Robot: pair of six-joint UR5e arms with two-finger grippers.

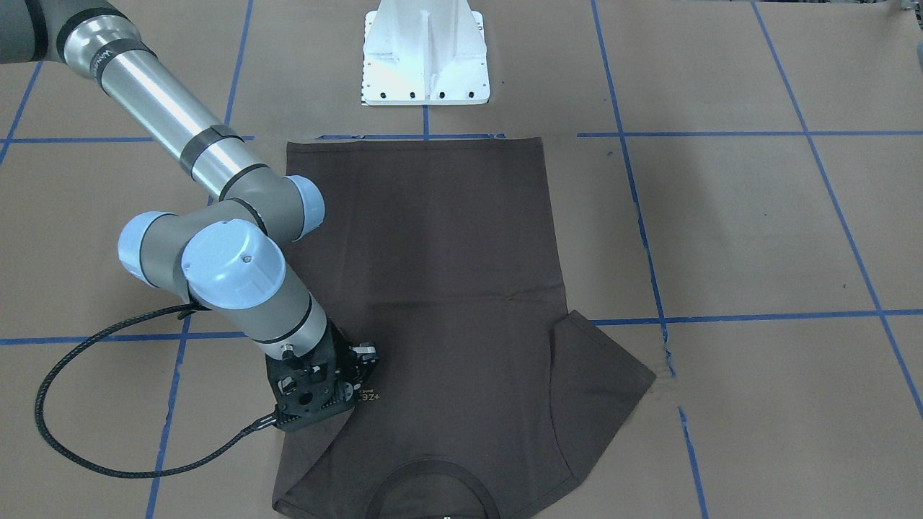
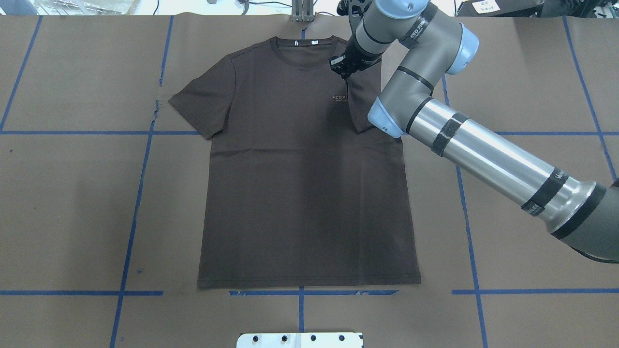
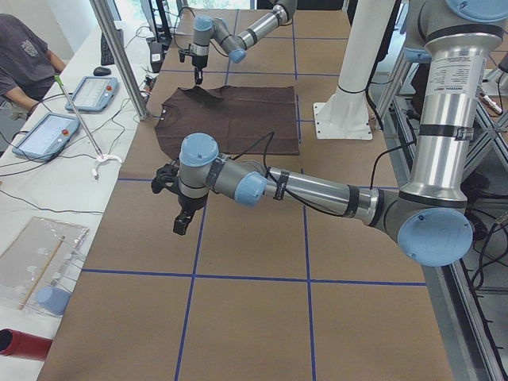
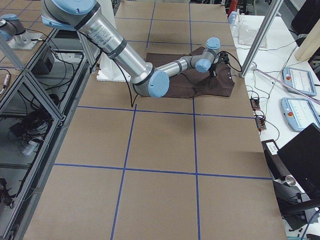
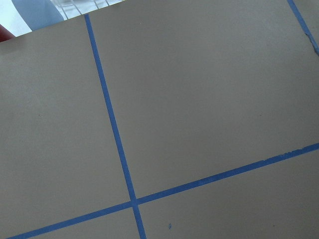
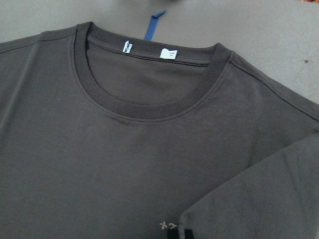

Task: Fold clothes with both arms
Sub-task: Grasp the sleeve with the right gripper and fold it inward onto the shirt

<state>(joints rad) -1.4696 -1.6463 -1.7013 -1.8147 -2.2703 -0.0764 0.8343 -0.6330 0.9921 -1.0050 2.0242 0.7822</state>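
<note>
Right fingers [image 2: 342,68] pinch T-shirt sleeve [image 2: 360,106] folded onto chest; left fingers [image 3: 182,225]: empty; open or closed, cannot tell.

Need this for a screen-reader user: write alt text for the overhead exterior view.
A dark brown T-shirt lies flat, front up, on a brown table gridded with blue tape. The right arm reaches in from the right, its end effector at that side's sleeve, folded in over the chest beside the logo.
</note>
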